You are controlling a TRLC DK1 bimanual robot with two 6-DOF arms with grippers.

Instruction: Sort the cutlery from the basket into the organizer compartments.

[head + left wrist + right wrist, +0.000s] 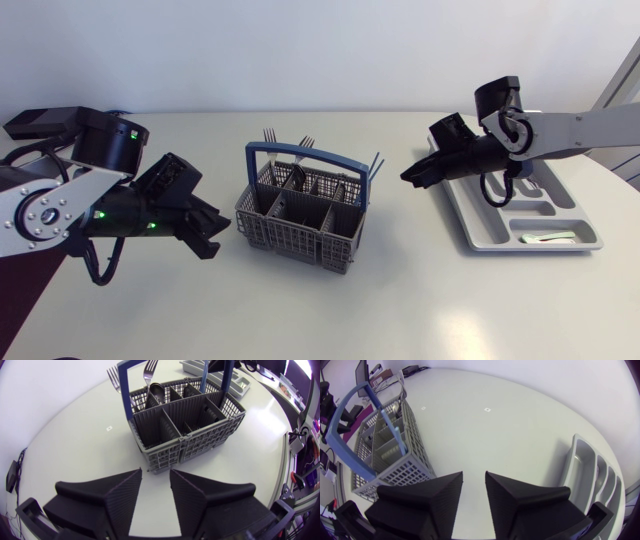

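Holds left end effector [213, 238] low beside the grey basket [300, 210], fingers narrowly parted, gripping nothing. Holds right end effector [410, 177] between basket and organizer [578, 215], likewise narrowly parted and empty. Shows basket mid-surface [400, 310], forks [270, 135] upright in its far compartments.

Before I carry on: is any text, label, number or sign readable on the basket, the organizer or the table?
No text can be read.
The basket: no label shows.
The organizer: no print shows.
The table: a tiny mark, too small to read.
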